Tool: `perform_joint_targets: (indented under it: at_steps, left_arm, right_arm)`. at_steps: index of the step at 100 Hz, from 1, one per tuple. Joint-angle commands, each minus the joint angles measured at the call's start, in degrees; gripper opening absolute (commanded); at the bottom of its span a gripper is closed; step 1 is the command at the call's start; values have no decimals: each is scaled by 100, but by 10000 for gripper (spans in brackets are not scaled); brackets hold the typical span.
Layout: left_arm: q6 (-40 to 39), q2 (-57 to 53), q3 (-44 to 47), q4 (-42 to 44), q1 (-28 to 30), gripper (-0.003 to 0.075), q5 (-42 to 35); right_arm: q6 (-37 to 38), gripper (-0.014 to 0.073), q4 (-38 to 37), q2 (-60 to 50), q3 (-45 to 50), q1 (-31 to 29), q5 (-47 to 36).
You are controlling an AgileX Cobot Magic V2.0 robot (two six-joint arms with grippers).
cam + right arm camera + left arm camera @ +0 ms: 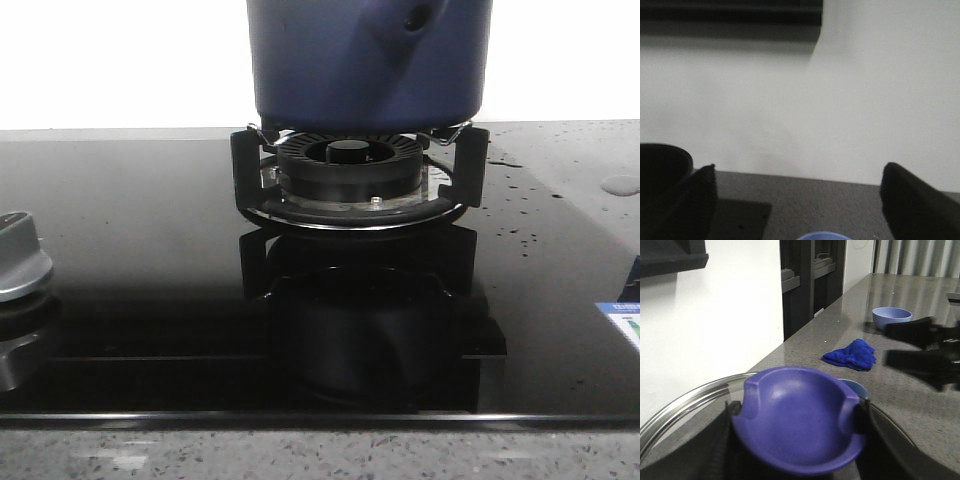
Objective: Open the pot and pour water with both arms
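Nearest in the front view: speckled stone counter edge [300, 455], then glossy black hob glass [130, 250] with a silver knob [18, 262] at the left. Farther back, a black ringed burner [350, 165] inside its pan support. Resting on that support — the navy pot [370, 60], upright, side mount with a hole facing the camera, top cut off by the frame. Water droplets scattered on the glass to the right.

Left gripper [797, 427]: clenched on the purple knob [800, 415] of a glass lid [680, 405]. Beyond it on the grey counter — a crumpled blue cloth [852, 355], then a pale blue bowl [891, 316].

Right gripper [797, 200]: fingers [687, 200] spread wide, nothing between them, over grey counter before a white wall.
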Motion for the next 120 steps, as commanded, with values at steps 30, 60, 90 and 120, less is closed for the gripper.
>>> perform_joint_targets:
  at_steps: [30,60,90,120]
  left_arm:
    - [52,1145,-806,-637,-84,259,171]
    - [146,1613,-806,-970,-84,259,302]
    - [146,1706,-806,-968,-112,264,672]
    - [146,1706,-806,-934,-112,344,825]
  right_arm:
    - [200,-64,32,-924,-182,542,962]
    - [200,-64,28,-963,-163,624,1336]
    - [200,-64,28,-963,-159,624,1519]
    - [200,-64,28,-963,-149,624,1687]
